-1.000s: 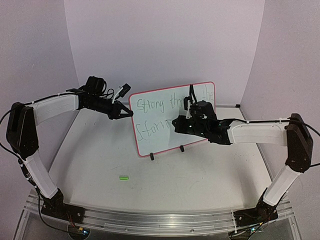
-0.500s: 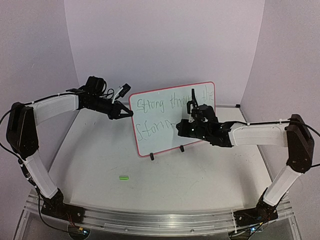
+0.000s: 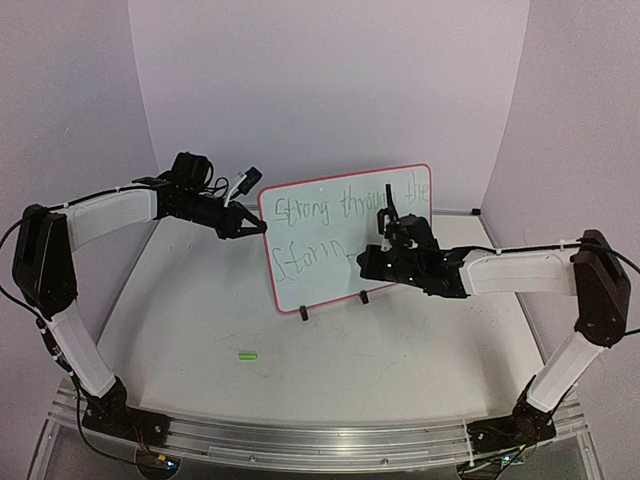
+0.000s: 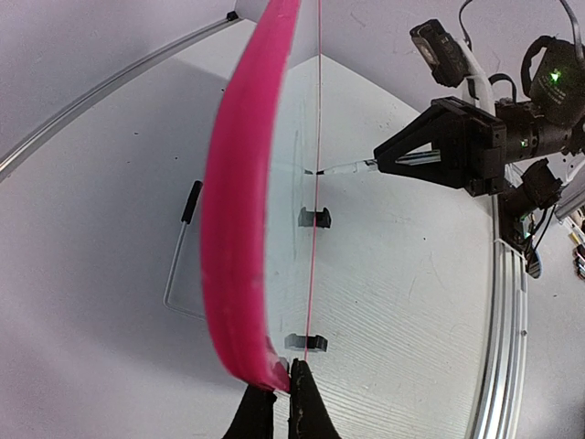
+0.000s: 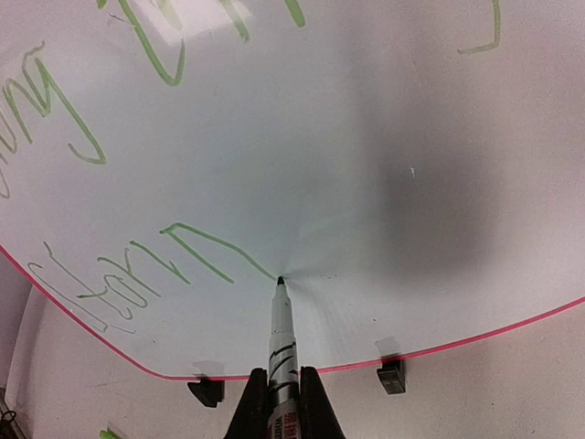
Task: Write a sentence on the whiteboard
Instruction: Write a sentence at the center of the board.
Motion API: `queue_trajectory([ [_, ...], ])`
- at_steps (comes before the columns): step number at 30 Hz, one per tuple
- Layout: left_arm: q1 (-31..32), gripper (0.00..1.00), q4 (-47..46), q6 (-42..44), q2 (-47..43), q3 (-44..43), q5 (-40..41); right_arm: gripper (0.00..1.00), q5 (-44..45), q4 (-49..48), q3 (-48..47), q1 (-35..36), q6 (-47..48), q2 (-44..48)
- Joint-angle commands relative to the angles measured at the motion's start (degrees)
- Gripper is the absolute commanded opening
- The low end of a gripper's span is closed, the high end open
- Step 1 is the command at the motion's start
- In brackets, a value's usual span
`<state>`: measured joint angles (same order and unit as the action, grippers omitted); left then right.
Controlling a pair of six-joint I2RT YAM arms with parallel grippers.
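The whiteboard [image 3: 322, 288] stands upright on two black clip feet [image 3: 302, 313] mid-table, pink-framed, with green handwriting in two lines. My left gripper [image 3: 260, 228] is shut on its left edge; the left wrist view shows the pink frame [image 4: 239, 210] pinched between the fingertips [image 4: 285, 377]. My right gripper [image 3: 362, 260] is shut on a marker [image 5: 280, 331] whose tip touches the board [image 5: 384, 137] at the end of a green stroke in the lower line. The left wrist view also shows that gripper [image 4: 388, 163] with the marker [image 4: 345, 168] against the board's face.
A small green cap [image 3: 247, 354] lies on the table in front of the board. A wire stand [image 4: 181, 261] sits behind the board. Purple walls close the back and sides. An aluminium rail [image 3: 320, 440] runs along the near edge.
My right gripper has moved to the right along the lower line with the marker, lengthening the green stroke and uncovering more writing. The left gripper and board have stayed still.
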<state>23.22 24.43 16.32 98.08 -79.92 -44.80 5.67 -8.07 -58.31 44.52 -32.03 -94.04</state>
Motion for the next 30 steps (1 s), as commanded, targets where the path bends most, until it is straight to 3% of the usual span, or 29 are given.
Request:
queue_trajectory([
  [1,1.3,0.0,5.8,3.8,1.0,0.4,3.7,0.0,1.2,-0.5,1.0,-0.4,-0.6,4.1],
  [30,1.3,0.0,5.7,3.9,0.8,0.4,3.8,0.0,4.4,0.0,-2.8,-0.6,0.6,-0.9],
])
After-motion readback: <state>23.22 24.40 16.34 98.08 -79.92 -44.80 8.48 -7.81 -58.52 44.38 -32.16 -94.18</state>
